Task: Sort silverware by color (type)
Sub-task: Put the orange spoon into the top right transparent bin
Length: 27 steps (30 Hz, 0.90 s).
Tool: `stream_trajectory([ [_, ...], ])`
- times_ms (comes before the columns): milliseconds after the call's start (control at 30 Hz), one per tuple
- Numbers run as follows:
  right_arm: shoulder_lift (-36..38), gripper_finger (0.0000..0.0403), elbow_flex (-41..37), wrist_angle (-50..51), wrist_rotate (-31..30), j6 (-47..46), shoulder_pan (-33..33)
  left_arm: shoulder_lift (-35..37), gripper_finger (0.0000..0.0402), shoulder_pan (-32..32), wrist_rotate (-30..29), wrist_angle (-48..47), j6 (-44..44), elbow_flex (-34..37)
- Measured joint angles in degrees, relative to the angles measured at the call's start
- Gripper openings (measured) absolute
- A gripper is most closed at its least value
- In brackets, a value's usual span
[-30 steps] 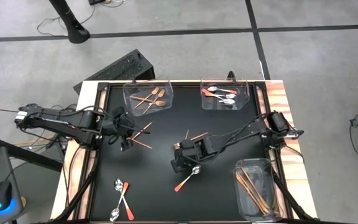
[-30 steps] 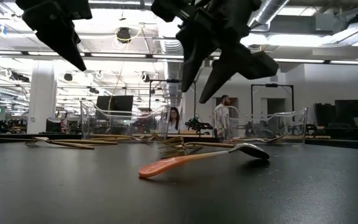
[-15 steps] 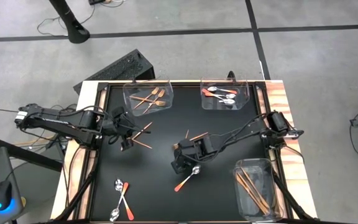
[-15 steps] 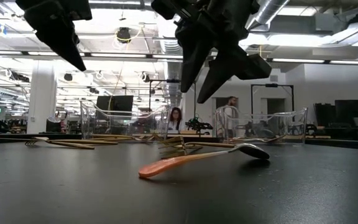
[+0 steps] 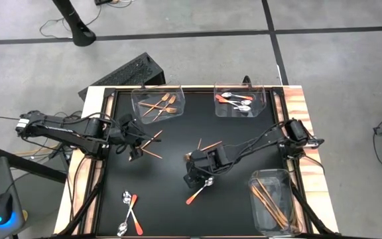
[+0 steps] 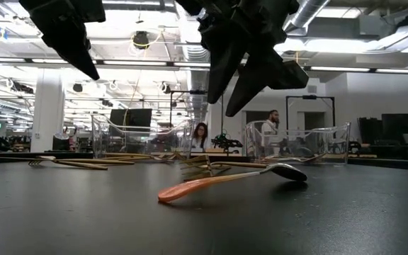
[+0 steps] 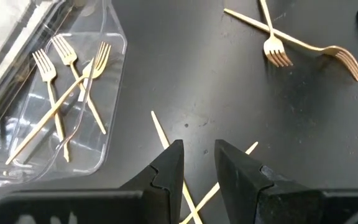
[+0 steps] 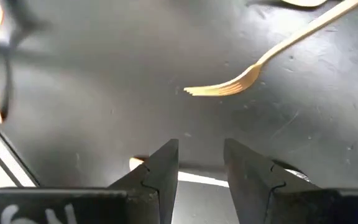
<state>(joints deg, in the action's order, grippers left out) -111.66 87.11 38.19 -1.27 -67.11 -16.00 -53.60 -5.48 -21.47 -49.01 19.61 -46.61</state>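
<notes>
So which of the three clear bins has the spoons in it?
The bin at the back right corner: it holds red-handled spoons. The back left one holds forks, the front right one long gold sticks.

bins point(image 5: 158, 104): 3 | loose spoons point(image 5: 199, 190): 3 | forks in bin point(image 7: 73, 74): 3

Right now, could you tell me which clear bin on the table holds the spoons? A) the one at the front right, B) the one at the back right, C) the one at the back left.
B: the back-right bin holds the spoons; the back-left bin has forks.
</notes>
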Motion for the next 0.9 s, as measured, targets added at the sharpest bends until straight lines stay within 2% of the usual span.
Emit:
stream_trajectory([
  [367, 0.0, 0.0148, -0.02, 0.0, -0.01, 12.99, -2.61, 0.0, 0.008, 0.0, -0.02, 1.1, -1.78, 0.0],
  [567, 0.0, 0.0148, -0.02, 0.09, -0.01, 32.13, -3.28, 0.0, 0.008, 0.0, -0.04, 1.13, -1.65, 0.0],
  [900, -0.73, 0.0148, -0.59, 0.77, -0.11, 54.0, -3.28, 0.0, 0.008, -0.01, -0.21, 1.24, -1.48, 0.0],
])
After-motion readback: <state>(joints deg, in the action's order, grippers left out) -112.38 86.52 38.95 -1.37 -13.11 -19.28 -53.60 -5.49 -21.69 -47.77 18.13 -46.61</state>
